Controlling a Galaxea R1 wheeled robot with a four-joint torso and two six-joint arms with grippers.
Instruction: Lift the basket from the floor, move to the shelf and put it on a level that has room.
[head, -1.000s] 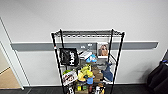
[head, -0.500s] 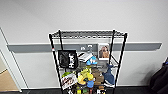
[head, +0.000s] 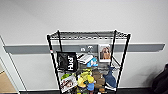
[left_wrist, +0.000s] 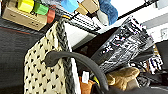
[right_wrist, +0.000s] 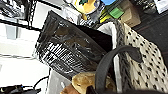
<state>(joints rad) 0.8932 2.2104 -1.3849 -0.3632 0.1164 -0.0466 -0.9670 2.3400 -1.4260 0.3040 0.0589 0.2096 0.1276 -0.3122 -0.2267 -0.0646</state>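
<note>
Where your head camera faces the wall, you see the shelf standing against it, its top level a bare grid of black wires. On a lower tier a black bag carries white lettering that seems to read "Hudl", though the blur leaves the last letters uncertain. Beside it stand a framed picture, a blue plush toy and a glossy magazine whose print is too small to read.

In your left wrist camera the basket shows cream weave with dark flecks, a dark braided rim and a black loop handle arching over it. A black plastic bag with white print you cannot read lies inside, next to something tan and soft. Your right wrist camera shows the same basket with its other handle. The basket sits close to the rack's cluttered lower tiers, dark carpet beneath. You cannot tell how either gripper's jaws stand.
</note>
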